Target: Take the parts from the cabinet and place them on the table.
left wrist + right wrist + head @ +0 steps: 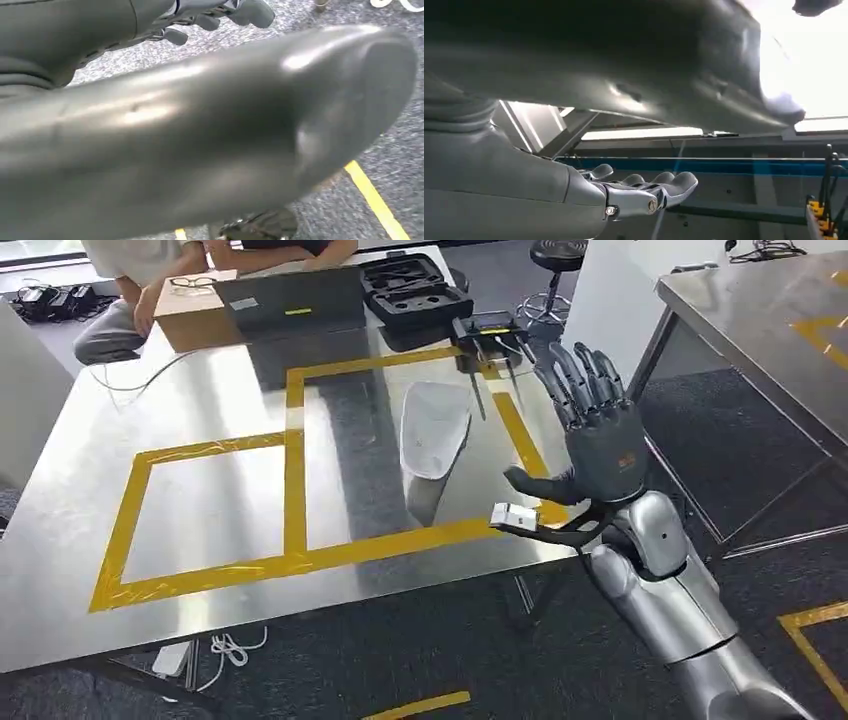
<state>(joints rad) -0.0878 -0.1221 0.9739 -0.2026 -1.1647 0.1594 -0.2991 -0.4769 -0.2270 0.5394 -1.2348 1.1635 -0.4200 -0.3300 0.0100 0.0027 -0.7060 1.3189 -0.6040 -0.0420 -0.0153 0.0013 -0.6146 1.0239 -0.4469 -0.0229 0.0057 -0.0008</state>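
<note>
Silver right arm rises beside the steel table's (90,630) near edge, its dark grey right hand (598,430) upright, fingers (580,375) straight, spread, holding nothing. Pale grey curved shell part (432,430) lies inside the yellow tape rectangle (295,435), just left of the hand. Left hand's (220,15) fingers: cannot tell.

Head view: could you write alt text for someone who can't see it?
A silver robot arm raises its open right robot hand beside a steel table marked with yellow tape, where a grey curved part lies. At the far edge sit a laptop and a person.
</note>
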